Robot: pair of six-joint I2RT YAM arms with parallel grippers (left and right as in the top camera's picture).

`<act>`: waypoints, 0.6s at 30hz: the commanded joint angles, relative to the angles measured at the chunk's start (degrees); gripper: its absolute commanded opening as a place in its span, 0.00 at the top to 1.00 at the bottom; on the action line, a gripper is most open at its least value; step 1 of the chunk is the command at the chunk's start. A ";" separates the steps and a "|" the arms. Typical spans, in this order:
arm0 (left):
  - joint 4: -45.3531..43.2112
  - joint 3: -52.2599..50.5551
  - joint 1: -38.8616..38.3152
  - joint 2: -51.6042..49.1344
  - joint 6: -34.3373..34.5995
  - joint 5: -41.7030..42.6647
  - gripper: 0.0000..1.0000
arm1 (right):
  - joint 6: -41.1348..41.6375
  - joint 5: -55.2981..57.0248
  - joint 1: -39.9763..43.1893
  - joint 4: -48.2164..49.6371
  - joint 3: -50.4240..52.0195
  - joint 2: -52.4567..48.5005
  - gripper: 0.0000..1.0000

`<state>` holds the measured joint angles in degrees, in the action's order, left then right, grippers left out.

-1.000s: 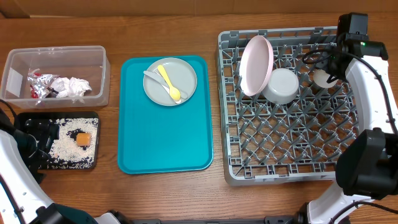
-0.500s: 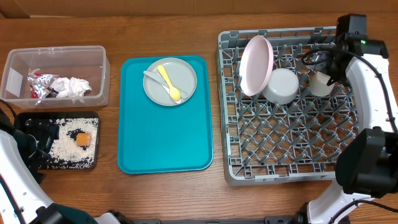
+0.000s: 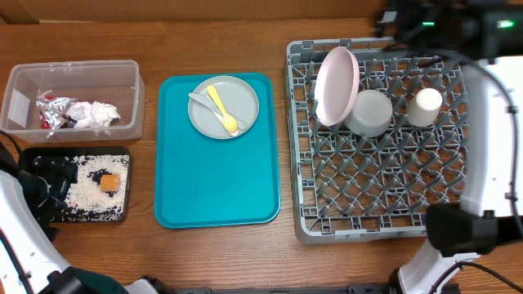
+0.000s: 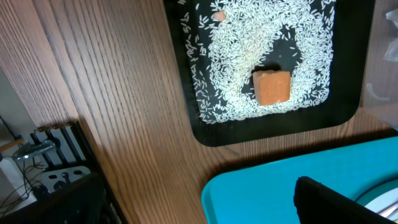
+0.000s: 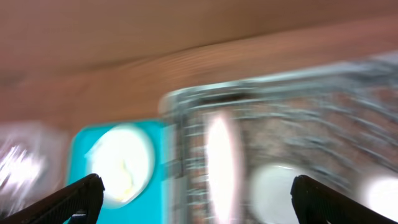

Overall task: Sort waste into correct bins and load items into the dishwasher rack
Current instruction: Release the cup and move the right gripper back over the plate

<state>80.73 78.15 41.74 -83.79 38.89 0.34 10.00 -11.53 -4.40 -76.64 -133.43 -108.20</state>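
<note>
Left of the teal tray [image 3: 216, 192] sits the clear tub [image 3: 73, 77], holding the napkin [image 3: 96, 113], foil [image 3: 51, 110] and a red packet [image 3: 42, 124]. Just in front of the tub, also left of the teal tray, the black tray [image 3: 124, 214] carries rice [image 3: 86, 192] and an orange cube [image 3: 109, 183]. The left gripper [image 4: 196, 186] hangs by it, its 2 fingers wide apart and holding nothing.

On the teal tray's far end, the grey-green plate [image 3: 243, 91] bears the spoon [image 3: 221, 108] and fork [image 3: 204, 102]. Right of the teal tray, the rack [image 3: 376, 220] holds the pink plate [image 3: 337, 86] on edge, the bowl [image 3: 369, 113] touching it, and the cup [image 3: 425, 106] beyond. The right gripper [image 5: 199, 186], blurred, is spread wide and empty above the rack's far edge.
</note>
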 commanded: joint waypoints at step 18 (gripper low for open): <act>-0.04 -0.22 0.24 0.66 0.52 -0.76 0.00 | -5.46 -1.60 -28.44 15.26 1.11 -24.57 0.24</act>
<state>80.71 78.13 41.74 -83.79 38.89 0.34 4.34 -12.62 -30.50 -63.35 -132.27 -129.51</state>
